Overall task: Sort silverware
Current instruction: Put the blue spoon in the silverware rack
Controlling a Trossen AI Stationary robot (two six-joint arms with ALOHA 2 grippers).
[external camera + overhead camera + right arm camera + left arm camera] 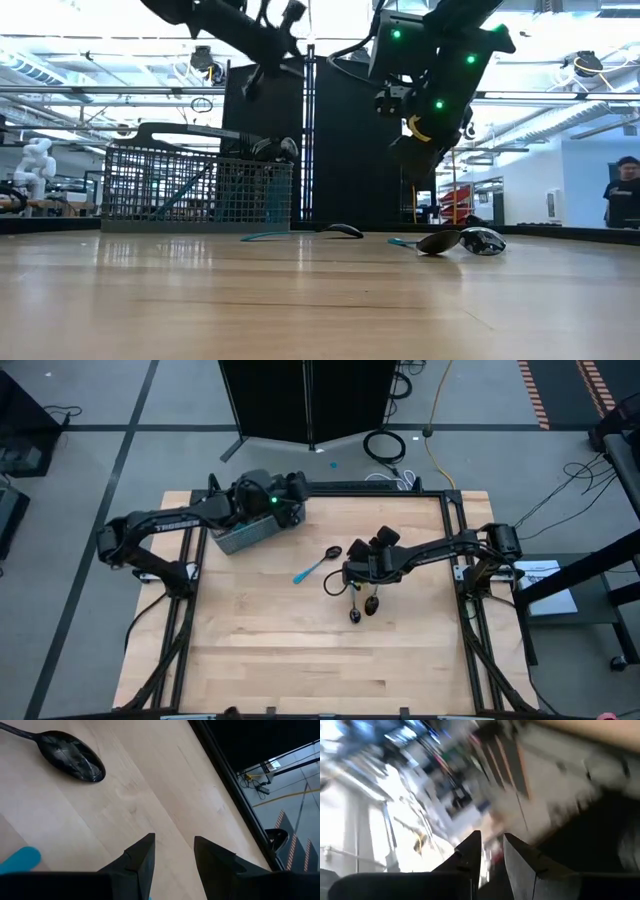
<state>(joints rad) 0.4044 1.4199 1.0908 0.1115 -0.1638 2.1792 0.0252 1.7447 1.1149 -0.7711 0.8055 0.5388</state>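
Three spoons with dark heads and light-blue handles lie flat on the table. One spoon (320,563) is left of my right gripper (352,572), and two spoons (363,608) lie side by side just toward the near edge from it. In the low view the pair (460,241) rests under the raised right gripper (415,150). The right wrist view shows a spoon head (75,756) and a blue handle end (20,857) ahead of the open, empty fingers (175,847). My left gripper (293,487) hovers over the grey mesh basket (245,535), its fingers (492,852) slightly apart with nothing between them.
The grey wire basket (195,190) stands at the far left of the table with dark utensils inside. A black frame rail (455,550) runs along the table edges. Bare wood (300,660) fills the near half. A person (622,190) stands far off in the room.
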